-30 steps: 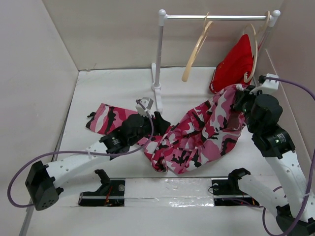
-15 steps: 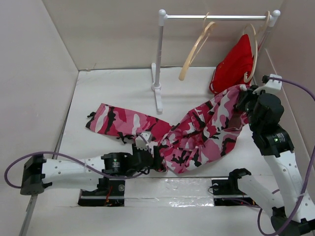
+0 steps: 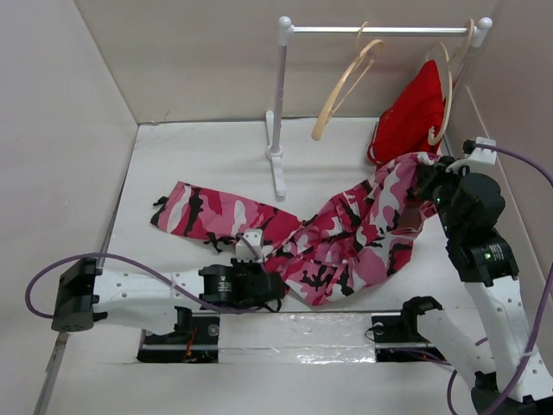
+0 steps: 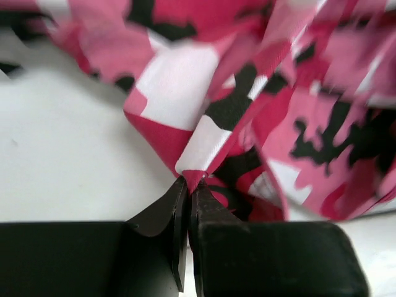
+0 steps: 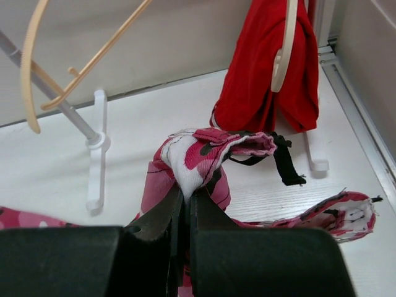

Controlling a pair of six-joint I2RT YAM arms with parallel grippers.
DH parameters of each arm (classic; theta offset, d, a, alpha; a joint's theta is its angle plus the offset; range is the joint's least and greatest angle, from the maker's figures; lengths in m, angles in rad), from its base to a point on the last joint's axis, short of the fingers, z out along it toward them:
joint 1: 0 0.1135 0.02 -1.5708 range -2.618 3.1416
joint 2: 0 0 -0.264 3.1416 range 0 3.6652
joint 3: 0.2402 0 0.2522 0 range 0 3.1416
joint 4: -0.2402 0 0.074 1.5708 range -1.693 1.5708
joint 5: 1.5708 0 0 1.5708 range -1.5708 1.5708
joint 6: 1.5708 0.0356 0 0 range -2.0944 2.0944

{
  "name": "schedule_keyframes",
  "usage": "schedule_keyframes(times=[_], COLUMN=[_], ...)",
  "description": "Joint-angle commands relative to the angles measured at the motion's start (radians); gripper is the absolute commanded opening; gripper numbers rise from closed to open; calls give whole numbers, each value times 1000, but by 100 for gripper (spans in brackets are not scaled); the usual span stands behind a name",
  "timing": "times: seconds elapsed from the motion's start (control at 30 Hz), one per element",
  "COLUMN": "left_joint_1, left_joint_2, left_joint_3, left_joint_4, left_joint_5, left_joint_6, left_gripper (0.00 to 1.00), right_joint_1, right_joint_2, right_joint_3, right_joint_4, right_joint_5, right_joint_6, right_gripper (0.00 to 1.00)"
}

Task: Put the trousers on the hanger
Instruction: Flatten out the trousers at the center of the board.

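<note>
White table (image 3: pixel 199 156) boxed in by pale walls; a white clothes rail (image 3: pixel 380 29) stood at the far side. The hanger (image 3: pixel 332 104) hung empty from the rail, tilted, with its lower end out toward the table's middle. A second hanger to its right carried a plain red garment (image 3: pixel 415 112).

The trousers (image 3: pixel 346 242) lay mostly on the table. One leg was stretched flat to the left, and the rest was bunched and rising to the right.

The left gripper (image 3: pixel 272 290) was low at the near edge of the cloth. Its wrist view showed the fingers pressed together on a pointed fold of the print (image 4: pixel 204 158). The right gripper (image 3: pixel 423 186) was raised just in front of the red garment, its fingers pinching a turned-over edge of the trousers (image 5: pixel 204 154) with the pale inner side showing.

Step in hand, as judged: both grips taken, the lift not yet made, and nothing on the hanger.

The next move probably calls for the left arm to pull the cloth far out to the left and let go, while the right arm holds its end in place. The hanger looks free to swing, so the approach should be slow. The right arm needs to stay clear of the red garment.
</note>
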Motion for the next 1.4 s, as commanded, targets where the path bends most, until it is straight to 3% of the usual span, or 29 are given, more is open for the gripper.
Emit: schedule_keyframes(times=[0.0, 0.07, 0.13, 0.17, 0.2, 0.23, 0.3, 0.4, 0.57, 0.6, 0.63, 0.67, 0.8, 0.93, 1.03, 1.07, 1.13, 1.17, 1.23, 1.3, 1.37], left_joint_1=[77, 202, 306, 428, 489, 547, 692, 839, 1096, 1155, 1268, 1307, 1329, 1304, 1223, 1200, 1137, 1122, 1111, 1111, 1089], left_joint_2=[-90, -171, -266, -288, -297, -276, -213, -83, 90, 118, 176, 212, 370, 607, 776, 817, 902, 913, 887, 814, 608], left_joint_3=[184, 243, 303, 329, 417, 481, 699, 863, 880, 872, 871, 869, 901, 1088, 1221, 1259, 1343, 1352, 1328, 1238, 912], left_joint_4=[-162, -74, 125, 313, 364, 382, 321, 275, 312, 319, 324, 329, 341, 307, 284, 260, 234, 235, 237, 253, 442], left_joint_5=[-271, -310, -290, -253, -175, -146, -69, 17, 260, 396, 463, 518, 559, 566, 485, 458, 346, 313, 264, 302, 341], left_joint_6=[-24, 86, 424, 541, 677, 721, 774, 860, 875, 869, 861, 843, 906, 967, 1016, 1022, 1022, 1013, 977, 839, 786], left_gripper=[0, 0, 0, 0, 0, 0, 0, 0, 0, 1, 2, 3, 10, 19, 28, 37, 38, 46, 57, 59, 64], right_joint_1=[-8, -8, -8, -8, -8, -8, -8, -8, -8, -8, -8, -8, -8, -8, -8, -8, -17, -17, -52, -84, -135], right_joint_2=[-47, -70, -91, -99, -105, -120, -134, -173, -211, -219, -222, -226, -219, -211, -177, -141, -95, -72, -1, 57, 80], right_joint_3=[39, 56, 98, 120, 146, 202, 264, 352, 379, 375, 364, 347, 249, 88, 15, -22, -49, -73, -81, -87, -90], right_joint_4=[80, 60, 34, 20, 6, -24, -66, -121, -166, -169, -169, -161, -141, -68, -7, 7, 52, 73, 108, 132, 153], right_joint_5=[-71, -112, -169, -180, -204, -218, -247, -261, -318, -335, -337, -337, -297, -208, -130, -114, -53, -29, 36, 41, 21], right_joint_6=[16, 21, 28, 31, 31, 30, 21, 22, 31, 33, 33, 34, 36, 53, 65, 68, 76, 77, 82, 87, 107], right_gripper=[0, 0, 0, 0, 0, 0, 0, 0, 0, 0, 0, 0, 0, 0, 0, 0, 0, 0, 0, 0, 0])
